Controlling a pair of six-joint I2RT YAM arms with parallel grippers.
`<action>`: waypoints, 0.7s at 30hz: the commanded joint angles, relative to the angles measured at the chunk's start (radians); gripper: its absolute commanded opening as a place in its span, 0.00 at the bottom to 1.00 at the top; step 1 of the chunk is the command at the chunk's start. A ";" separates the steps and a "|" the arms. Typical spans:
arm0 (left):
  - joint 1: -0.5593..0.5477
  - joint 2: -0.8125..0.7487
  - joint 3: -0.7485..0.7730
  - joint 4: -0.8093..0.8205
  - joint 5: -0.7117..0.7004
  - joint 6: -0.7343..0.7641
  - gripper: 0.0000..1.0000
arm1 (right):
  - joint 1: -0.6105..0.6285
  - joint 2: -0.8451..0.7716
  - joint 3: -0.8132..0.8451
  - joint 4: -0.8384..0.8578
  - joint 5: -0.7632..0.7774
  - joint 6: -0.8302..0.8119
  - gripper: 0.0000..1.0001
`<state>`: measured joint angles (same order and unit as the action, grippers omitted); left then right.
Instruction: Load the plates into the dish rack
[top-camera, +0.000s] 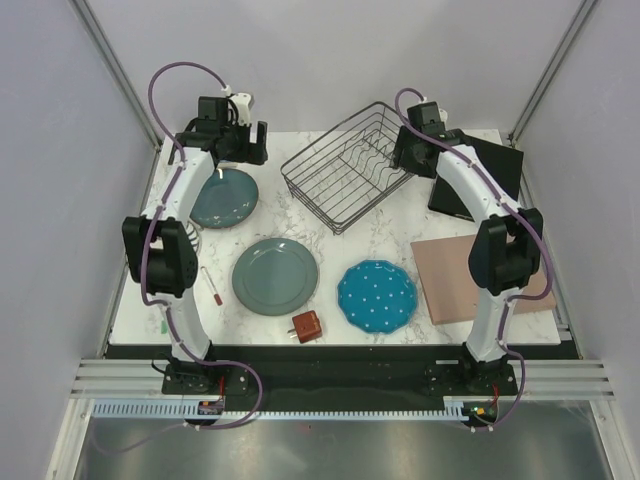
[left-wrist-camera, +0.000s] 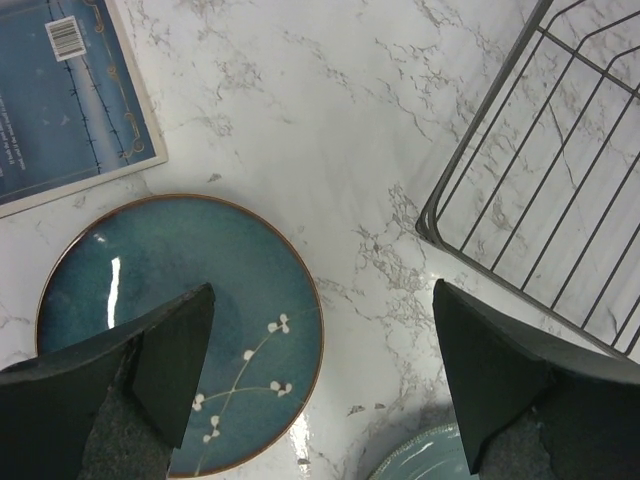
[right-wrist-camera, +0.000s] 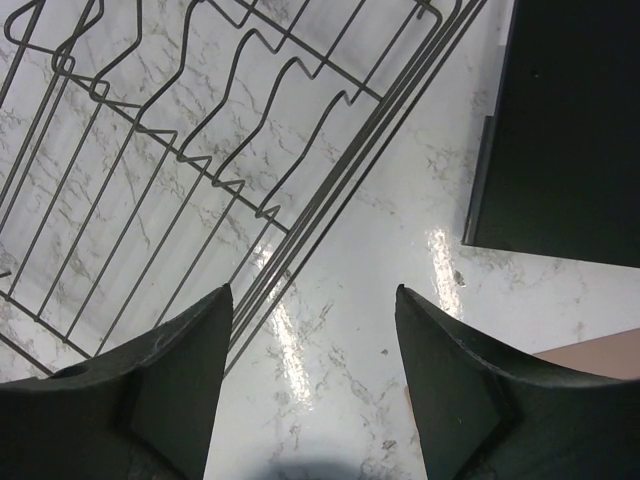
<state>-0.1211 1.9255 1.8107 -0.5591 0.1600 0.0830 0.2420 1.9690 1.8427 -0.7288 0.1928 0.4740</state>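
The black wire dish rack (top-camera: 350, 165) stands at the back middle and holds no plates. A dark teal plate (top-camera: 223, 197) lies to its left, a grey-green plate (top-camera: 275, 275) in front of that, and a bright blue dotted plate (top-camera: 377, 296) at the front. A white striped plate is partly in view, mostly hidden under my left arm. My left gripper (top-camera: 240, 145) is open and held above the table; below it are the teal plate (left-wrist-camera: 180, 320) and the rack's corner (left-wrist-camera: 530, 190). My right gripper (top-camera: 412, 150) is open and empty, above bare table just right of the rack (right-wrist-camera: 180, 150).
A flat black panel (top-camera: 490, 175) lies at the back right and a pink board (top-camera: 470, 280) in front of it. A small red-brown block (top-camera: 307, 326) and a thin red stick (top-camera: 213, 285) lie near the front. A blue book (left-wrist-camera: 60, 100) lies behind the teal plate.
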 joint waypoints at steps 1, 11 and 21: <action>-0.003 0.067 0.108 0.011 0.038 -0.029 0.95 | 0.031 0.028 0.024 -0.017 0.016 0.057 0.73; -0.002 0.403 0.475 0.070 0.059 0.009 0.02 | -0.042 -0.013 -0.022 -0.044 0.071 -0.012 0.40; -0.014 0.507 0.493 0.099 0.121 -0.025 0.02 | -0.056 0.131 -0.005 0.002 0.096 -0.066 0.20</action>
<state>-0.1223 2.4187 2.2822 -0.4988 0.2230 0.0822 0.1692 2.0224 1.7828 -0.7551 0.2657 0.4416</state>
